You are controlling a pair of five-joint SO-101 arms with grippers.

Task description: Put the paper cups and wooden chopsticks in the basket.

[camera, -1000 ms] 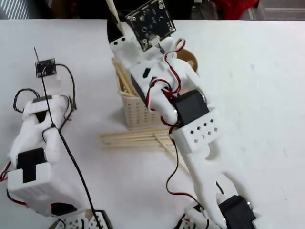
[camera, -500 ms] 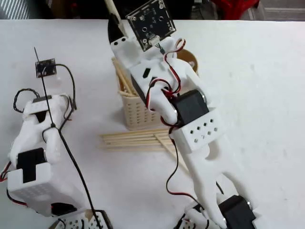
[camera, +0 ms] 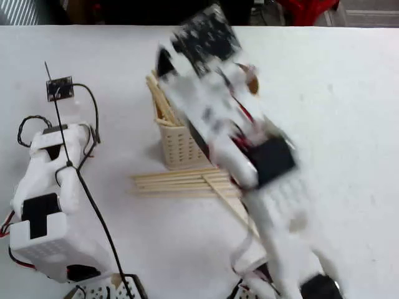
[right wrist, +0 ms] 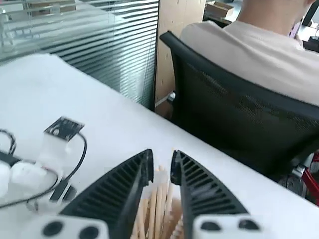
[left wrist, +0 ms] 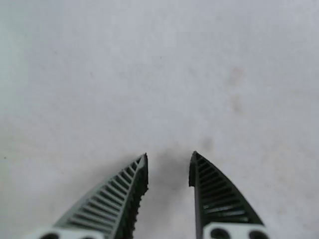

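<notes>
Right gripper (right wrist: pixel 161 162) above basket (camera: pixel 177 148) of chopsticks (camera: pixel 161 107); jaws a narrow gap apart, empty. Left gripper (left wrist: pixel 168 162) over worktop (left wrist: pixel 149 74), jaws part open, empty. Loose chopsticks (camera: pixel 181 182) lie beside basket.

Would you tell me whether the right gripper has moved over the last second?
Yes. In the high view the right gripper has shifted rightward and nearer the basket, which stayed put.

A white table (camera: pixel 349 93), slatted window blinds (right wrist: pixel 89 35), a black mesh chair (right wrist: pixel 234 109) behind

White table (camera: pixel 349 93): basket (camera: pixel 177 146) stands mid-table; loose wooden chopsticks (camera: pixel 174 182) lie flat just beside its base.
</notes>
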